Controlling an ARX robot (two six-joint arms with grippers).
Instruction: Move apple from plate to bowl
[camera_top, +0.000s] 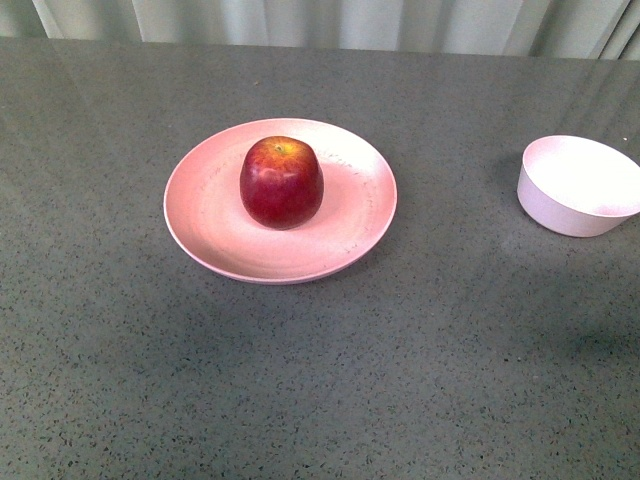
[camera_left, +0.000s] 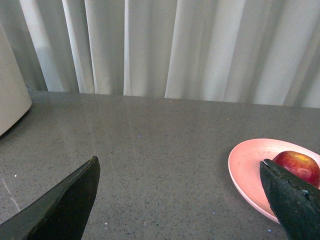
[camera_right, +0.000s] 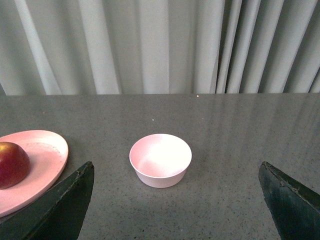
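Jaws of the left gripper stand spread wide, nothing between them, well above the grey table. Ahead of it, off toward the other arm's side, lies the plate, with the apple resting at its middle, stem up. The right gripper is likewise spread and empty. The bowl sits just ahead of it, well apart from the plate.

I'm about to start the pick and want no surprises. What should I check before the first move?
1. The apple sits upright on the plate: ok.
2. The bowl stands upright and empty: ok.
3. The left gripper is open: ok.
4. The right gripper is open: ok.
5. A gripper is positioned over the apple: not ok, neither shows in the front view.
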